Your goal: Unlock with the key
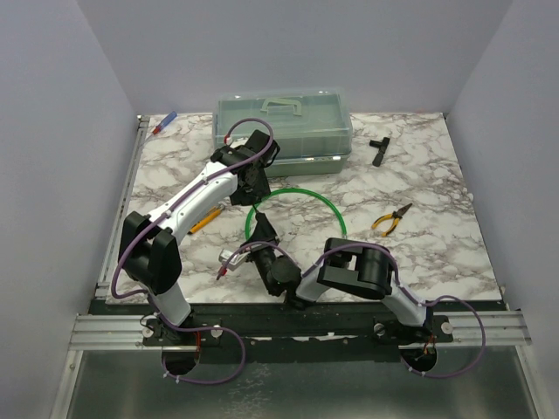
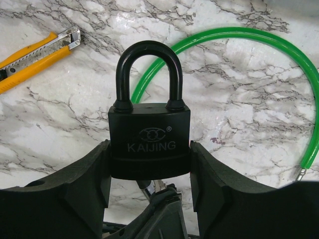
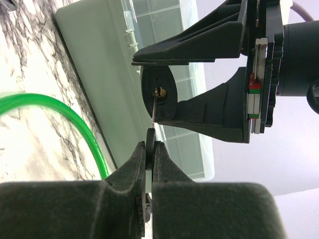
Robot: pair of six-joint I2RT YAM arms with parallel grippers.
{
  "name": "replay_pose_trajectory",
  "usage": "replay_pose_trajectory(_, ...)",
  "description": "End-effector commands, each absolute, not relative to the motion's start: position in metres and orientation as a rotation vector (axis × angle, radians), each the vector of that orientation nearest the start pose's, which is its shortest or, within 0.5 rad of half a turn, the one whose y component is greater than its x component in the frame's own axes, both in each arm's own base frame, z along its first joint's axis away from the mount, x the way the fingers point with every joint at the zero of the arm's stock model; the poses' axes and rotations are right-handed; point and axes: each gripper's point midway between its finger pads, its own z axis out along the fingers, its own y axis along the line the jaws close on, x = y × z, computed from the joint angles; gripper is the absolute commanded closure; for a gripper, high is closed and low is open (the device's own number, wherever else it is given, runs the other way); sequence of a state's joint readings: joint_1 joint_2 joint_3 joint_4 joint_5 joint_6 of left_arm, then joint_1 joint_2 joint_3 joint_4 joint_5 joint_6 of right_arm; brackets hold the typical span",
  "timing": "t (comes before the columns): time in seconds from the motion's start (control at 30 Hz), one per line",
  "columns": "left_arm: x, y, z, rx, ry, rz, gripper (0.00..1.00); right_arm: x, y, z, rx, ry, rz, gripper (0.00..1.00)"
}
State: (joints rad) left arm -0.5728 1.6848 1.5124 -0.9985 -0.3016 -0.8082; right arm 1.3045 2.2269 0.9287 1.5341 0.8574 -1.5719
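Jaws on the right arm pinch a tiny black-headed silver-bladed key (image 3: pixel 150 135), tip at the keyhole (image 3: pixel 159 91) of a black metal padlock (image 2: pixel 149 142) clamped in left jaws; shackle (image 2: pixel 148 50) shut, turn pending.

— What else is out there?
— I see a clear lidded box (image 1: pixel 284 122) at the far middle of the marble table (image 1: pixel 419 183). A black T-shaped tool (image 1: pixel 379 148) is right of it, and yellow-handled pliers (image 1: pixel 390 220) are nearer.
— And the centre?
— A green tube loop (image 2: pixel 239 31), with a yellow utility knife (image 2: pixel 35 62) to its left.
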Motion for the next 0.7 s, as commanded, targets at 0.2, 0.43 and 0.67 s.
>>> replay_pose_trajectory(0.2,0.321,-0.175,0.175,-0.403,2.576,-0.086,1.00,0.267,0.383,0.179,-0.878,0.969,-0.704,1.00)
replay_pose_trajectory(0.43,0.322,-0.174,0.173,-0.407,2.563,-0.081,1.00,0.266,0.386,0.191,-0.856,0.954,-0.690,1.00)
replay_pose_trajectory(0.67,0.330,-0.174,0.172,-0.420,2.534,-0.074,1.00,0.259,0.391,0.198,-0.853,0.940,-0.671,1.00)
